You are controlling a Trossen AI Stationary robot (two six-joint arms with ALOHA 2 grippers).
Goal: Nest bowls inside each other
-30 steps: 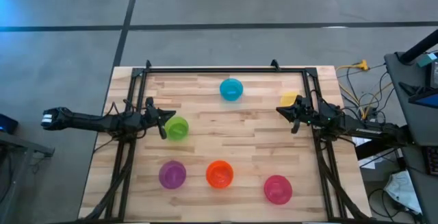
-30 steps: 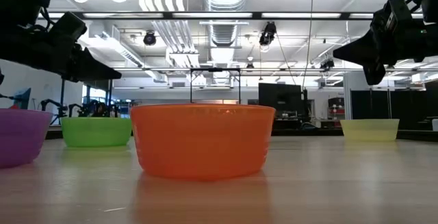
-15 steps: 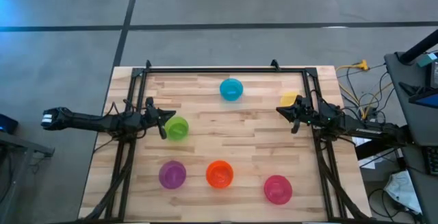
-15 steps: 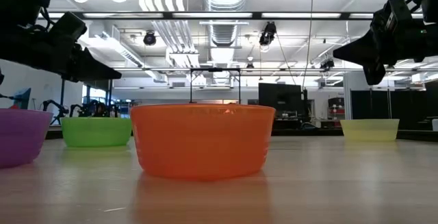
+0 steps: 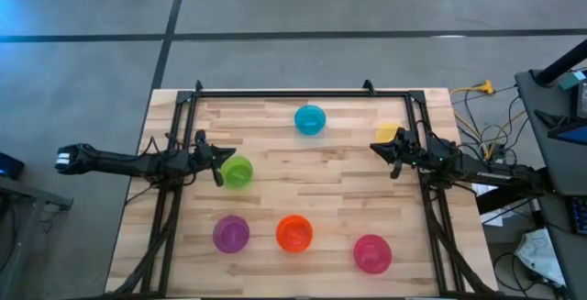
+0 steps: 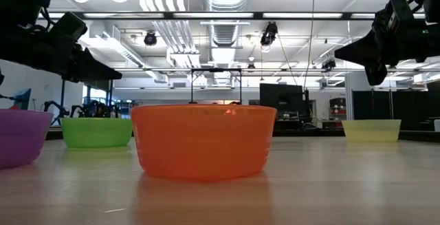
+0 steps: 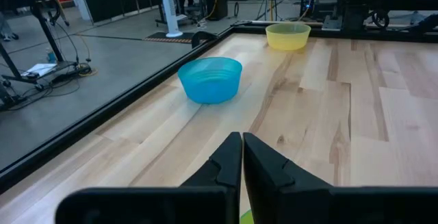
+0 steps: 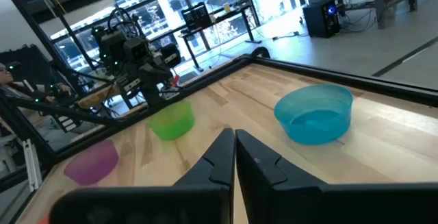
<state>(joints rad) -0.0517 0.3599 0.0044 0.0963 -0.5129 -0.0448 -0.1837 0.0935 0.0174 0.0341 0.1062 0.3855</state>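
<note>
Six bowls stand apart, upright on their bases, on the wooden table: blue at the far middle, yellow far right, green at the left, and purple, orange and pink-magenta along the near side. My left gripper hovers shut at the left edge, right beside the green bowl, above the table. My right gripper hovers shut at the right edge, just by the yellow bowl. Neither holds anything.
A black metal frame runs along the table's far edge and down both sides beneath the arms. Bare wood lies in the table's middle between the bowls. Cables and equipment sit beyond the right edge.
</note>
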